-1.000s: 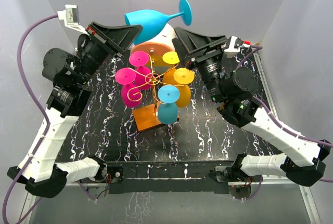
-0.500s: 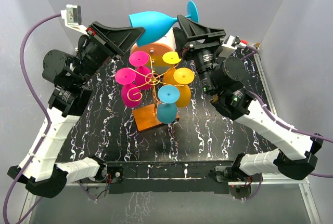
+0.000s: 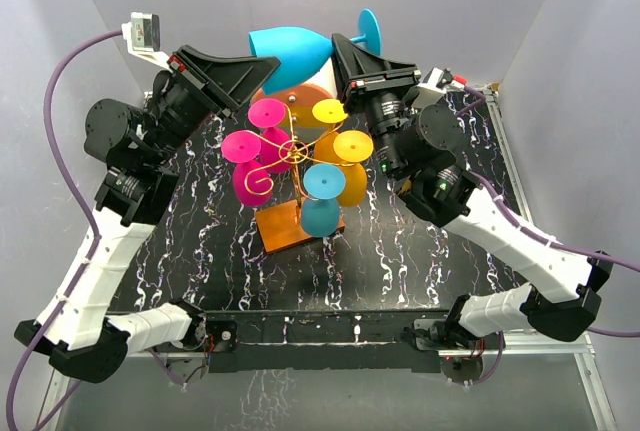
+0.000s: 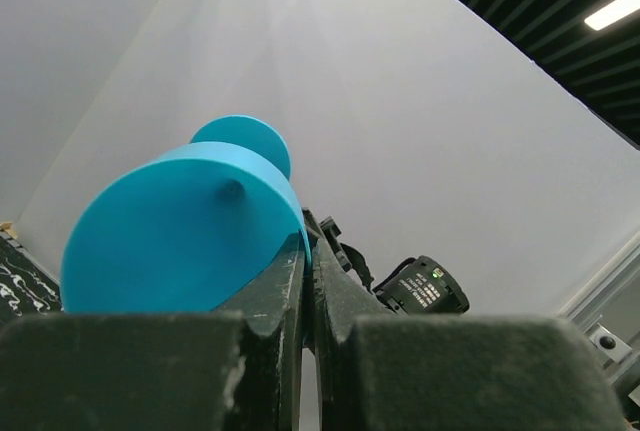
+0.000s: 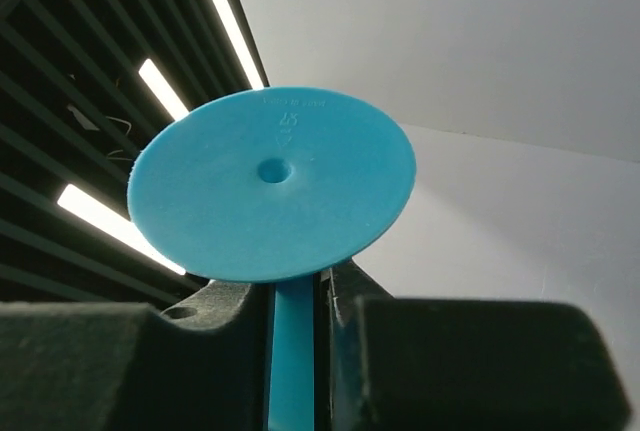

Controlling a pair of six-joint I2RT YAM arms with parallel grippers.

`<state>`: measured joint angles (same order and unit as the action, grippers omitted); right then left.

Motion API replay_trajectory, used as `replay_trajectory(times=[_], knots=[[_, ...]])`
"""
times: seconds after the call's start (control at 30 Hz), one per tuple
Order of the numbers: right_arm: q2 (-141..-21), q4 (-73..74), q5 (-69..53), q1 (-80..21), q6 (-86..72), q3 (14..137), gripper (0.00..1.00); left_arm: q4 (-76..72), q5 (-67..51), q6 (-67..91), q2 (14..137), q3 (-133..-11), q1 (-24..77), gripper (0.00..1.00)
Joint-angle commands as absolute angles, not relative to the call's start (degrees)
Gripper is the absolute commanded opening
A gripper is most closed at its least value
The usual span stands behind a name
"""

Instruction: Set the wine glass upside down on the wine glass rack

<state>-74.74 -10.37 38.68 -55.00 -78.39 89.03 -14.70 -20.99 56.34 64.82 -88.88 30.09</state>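
Upper left: left pincer (image 3: pixel 262 61) is pressed together on the bowl wall of the glass (image 3: pixel 292 47). Glass is held sideways in air, upper centre, behind the rack (image 3: pixel 293 152). Upper right: right pincer (image 3: pixel 343 51) has been swung in and closed on the stem under the foot. Handover is judged begun; inversion is not yet done.

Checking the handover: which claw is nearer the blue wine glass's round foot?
Right. The right claw straddles the stem just below the foot of the blue wine glass; the left claw pinches the bowl's rim at the opposite end.
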Motion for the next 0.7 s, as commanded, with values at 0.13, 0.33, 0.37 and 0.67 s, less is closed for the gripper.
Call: replay_trajectory(times=[0.13,0.33,0.37,0.67], knots=[[-72.9,-15.5,39.4,-55.1,-77.6,89.4,0.00,-16.6,-21.7,56.9,61.0,-87.9,30.0,0.05],[-71.7,-18.5,38.7,-55.1,-74.8,87.4,0.00,-12.7,-19.6,54.6,58.9,-88.0,30.0,0.36],[-71.5,-18.6,38.6,-55.1,-74.1,87.3,0.00,-11.7,-19.3,54.0,58.5,-88.1,29.9,0.40],[-66.9,-18.0,36.6,-55.1,-62.9,82.2,0.00,2.2,-10.0,46.6,50.8,-87.1,29.9,0.55]])
